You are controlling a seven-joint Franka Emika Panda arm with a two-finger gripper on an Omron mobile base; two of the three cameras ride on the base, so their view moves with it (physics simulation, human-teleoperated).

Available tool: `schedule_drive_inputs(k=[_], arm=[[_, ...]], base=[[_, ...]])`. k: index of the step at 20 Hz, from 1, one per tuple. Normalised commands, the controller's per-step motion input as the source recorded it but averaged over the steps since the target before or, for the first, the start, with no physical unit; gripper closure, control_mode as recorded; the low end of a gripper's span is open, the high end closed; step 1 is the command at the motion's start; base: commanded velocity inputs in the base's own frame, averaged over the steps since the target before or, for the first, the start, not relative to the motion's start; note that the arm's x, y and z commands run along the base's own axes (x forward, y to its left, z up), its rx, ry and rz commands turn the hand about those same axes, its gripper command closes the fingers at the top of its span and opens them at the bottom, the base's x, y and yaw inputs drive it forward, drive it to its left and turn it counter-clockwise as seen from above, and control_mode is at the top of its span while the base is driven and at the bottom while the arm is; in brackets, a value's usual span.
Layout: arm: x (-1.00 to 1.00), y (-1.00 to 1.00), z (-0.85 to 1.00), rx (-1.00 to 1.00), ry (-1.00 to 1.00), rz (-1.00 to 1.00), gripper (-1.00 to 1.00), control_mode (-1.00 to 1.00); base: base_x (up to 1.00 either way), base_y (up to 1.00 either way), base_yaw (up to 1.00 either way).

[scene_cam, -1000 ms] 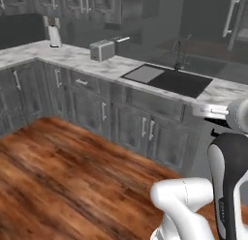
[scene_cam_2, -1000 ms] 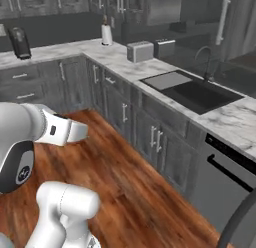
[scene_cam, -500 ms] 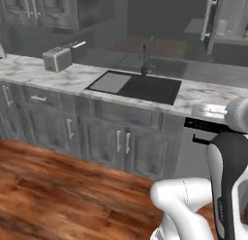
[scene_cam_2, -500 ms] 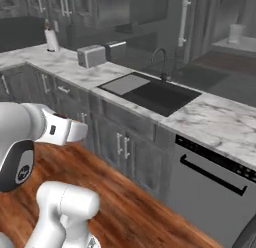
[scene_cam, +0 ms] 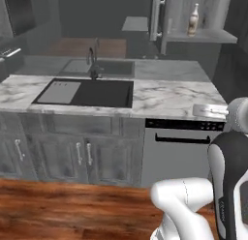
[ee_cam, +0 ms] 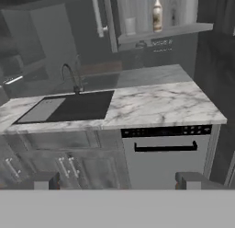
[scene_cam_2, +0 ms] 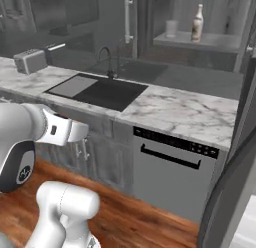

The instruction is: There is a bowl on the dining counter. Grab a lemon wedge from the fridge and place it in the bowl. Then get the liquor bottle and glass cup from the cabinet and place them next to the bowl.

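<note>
1. You have one liquor bottle (ee_cam: 157, 13) standing upright on the grey shelf (ee_cam: 167, 32) of the open cabinet (scene_cam_2: 235, 14), its long axis vertical and its pale neck pointing straight up; it sits far ahead of the jaws and above them, a little toward the right fingertip's side in the hand view
2. You have one glass cup (ee_cam: 130, 25), also upright with its mouth up, on the same shelf just to the left of the bottle, apart from it; in the right base view the cup (scene_cam_2: 171, 28) and bottle (scene_cam_2: 198, 23) stand in the same order
3. Count one pale bar handle (ee_cam: 97, 14) hanging vertically on the cabinet door, left of the cup
4. Below the shelf and well ahead of the jaws lies one marble counter (ee_cam: 156, 105) with one dark sink (ee_cam: 73, 107) and one curved faucet (ee_cam: 69, 77) off toward the left fingertip; one dishwasher (ee_cam: 167, 151) sits under the counter straight ahead
5. One toaster (scene_cam_2: 30, 60) sits far left on the counter in the right base view
6. Your gripper (ee_cam: 117, 181) has its jaws spread wide apart with nothing between them; the two dark fingertips (ee_cam: 42, 181) rise at the bottom of the hand view
7. The hand is held level and low, aimed forward at the dishwasher front, well short of the counter; in the left base view the white arm (scene_cam: 232, 152) rises folded at the right
</note>
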Motion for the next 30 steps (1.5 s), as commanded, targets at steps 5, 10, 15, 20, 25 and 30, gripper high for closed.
schedule_drive_inputs(k=[5, 10, 15, 20, 25, 30], arm=[[0.00, 0.00, 0.00, 0.00, 0.00, 0.00, -1.00, 1.00], [0.00, 0.00, 0.00, 0.00, 0.00, 0.00, -1.00, 1.00], [0.00, 0.00, 0.00, 0.00, 0.00, 0.00, -1.00, 1.00], [0.00, 0.00, 0.00, 0.00, 0.00, 0.00, -1.00, 1.00], [0.00, 0.00, 0.00, 0.00, 0.00, 0.00, -1.00, 1.00], [0.00, 0.00, 0.00, 0.00, 0.00, 0.00, -1.00, 1.00]], base=[[0.56, 0.00, -0.43], [0.57, -0.09, -0.35], [0.22, -0.12, -0.17], [0.35, -0.02, -0.02], [0.63, -0.14, -0.05], [0.56, -0.24, -0.03]])
